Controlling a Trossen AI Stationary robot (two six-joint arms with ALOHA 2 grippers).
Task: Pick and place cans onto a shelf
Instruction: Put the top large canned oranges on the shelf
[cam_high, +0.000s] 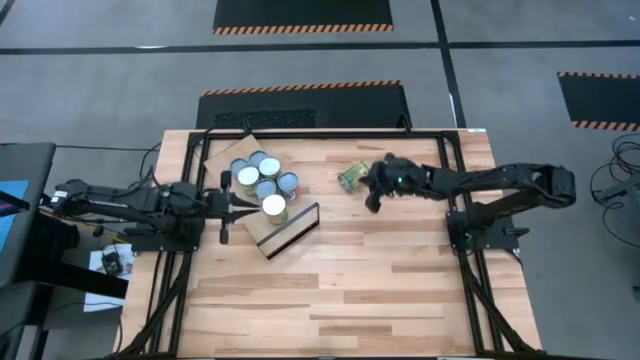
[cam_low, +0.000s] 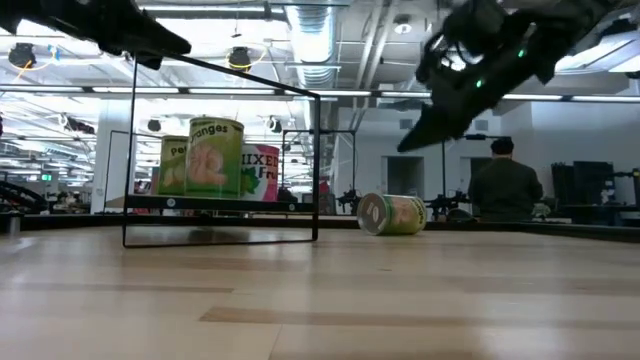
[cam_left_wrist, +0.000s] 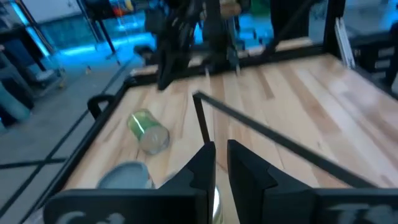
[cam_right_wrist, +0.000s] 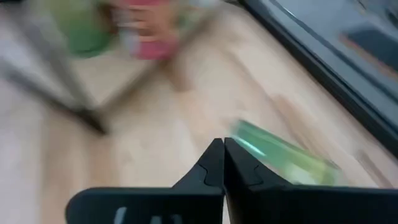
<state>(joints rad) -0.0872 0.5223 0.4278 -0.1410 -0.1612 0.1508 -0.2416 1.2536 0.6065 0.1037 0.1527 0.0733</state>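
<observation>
Several cans (cam_high: 264, 183) stand upright in a cluster on the shelf (cam_high: 295, 228), whose black frame (cam_low: 318, 170) stands beside them; green and red labels (cam_low: 215, 157) show in the low view. One green can (cam_high: 350, 178) lies on its side on the table, also in the low view as the fallen can (cam_low: 392, 214). My right gripper (cam_high: 373, 200) is shut and hangs above and just beside this can, touching nothing. My left gripper (cam_high: 233, 208) stands level at the cluster's left, its fingers (cam_left_wrist: 205, 165) parted by a narrow gap with nothing between them.
A black frame (cam_high: 330, 133) borders the wooden table (cam_high: 350, 290) on its far, left and right sides. Bare tabletop spreads over the near half. A person (cam_low: 505, 185) stands in the room behind the table.
</observation>
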